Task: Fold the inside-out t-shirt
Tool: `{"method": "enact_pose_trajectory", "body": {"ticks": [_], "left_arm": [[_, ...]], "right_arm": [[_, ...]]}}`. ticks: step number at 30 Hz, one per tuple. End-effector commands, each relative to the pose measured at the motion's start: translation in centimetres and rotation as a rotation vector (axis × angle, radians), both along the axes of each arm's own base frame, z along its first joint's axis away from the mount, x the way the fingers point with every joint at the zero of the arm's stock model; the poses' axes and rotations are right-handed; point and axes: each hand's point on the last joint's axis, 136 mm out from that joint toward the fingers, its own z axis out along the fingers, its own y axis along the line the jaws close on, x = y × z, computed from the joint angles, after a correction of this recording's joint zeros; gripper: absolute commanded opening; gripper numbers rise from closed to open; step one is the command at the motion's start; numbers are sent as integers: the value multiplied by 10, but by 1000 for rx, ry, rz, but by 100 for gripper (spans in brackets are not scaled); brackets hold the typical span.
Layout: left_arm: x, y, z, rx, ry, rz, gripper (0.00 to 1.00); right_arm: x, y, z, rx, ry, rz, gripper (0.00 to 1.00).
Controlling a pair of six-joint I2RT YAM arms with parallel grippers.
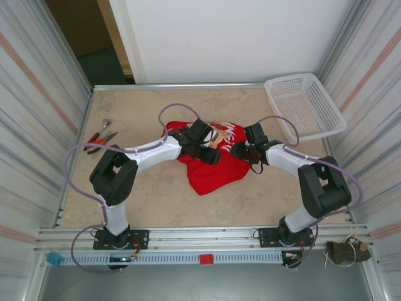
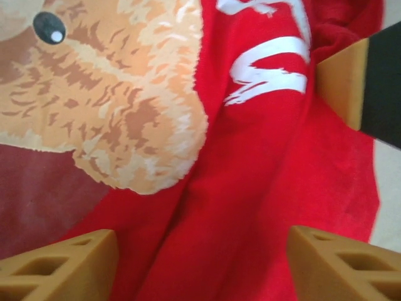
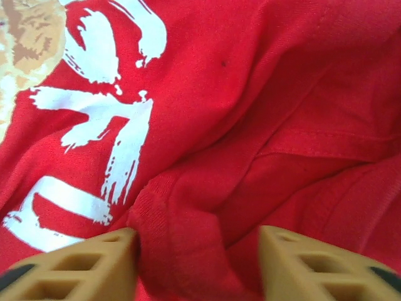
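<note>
The inside-out t-shirt (image 1: 213, 168) lies crumpled at the table's middle, bright red, with a tan bear print (image 2: 106, 106) and white lettering (image 3: 106, 125) facing up. My left gripper (image 1: 208, 150) hangs low over its upper middle, open, its tan fingers (image 2: 69, 263) wide apart above smooth red cloth (image 2: 238, 207). My right gripper (image 1: 242, 150) sits at the shirt's right side, open, with a raised fold of red cloth (image 3: 188, 244) bulging between its fingers (image 3: 88, 263) and touching the left one. One right finger (image 2: 343, 80) appears at the edge of the left wrist view.
A white mesh basket (image 1: 305, 105) stands at the back right corner. Red-handled pliers (image 1: 100, 138) lie at the left edge. Corrugated walls close in the table on both sides, and a metal rail (image 1: 200, 237) runs along the front.
</note>
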Motion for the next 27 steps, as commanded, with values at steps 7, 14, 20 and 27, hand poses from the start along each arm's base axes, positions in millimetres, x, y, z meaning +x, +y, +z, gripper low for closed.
{"method": "enact_pose_trajectory", "body": {"ticks": [7,14,20,27], "left_arm": [[42,18,44,-53,-128,117,0],[70,50,99,-170,-148,210,0],[105,68,96,-162,-138,232,0],[141,71,90,-96,-137,212,29]], "right_arm": [[-15,-2,20,42,-42,3,0],[-67,3,25,35,-22,50,0],[-105,24,12,56,8,75,0],[-91,33,43,-35,-59,133,48]]}}
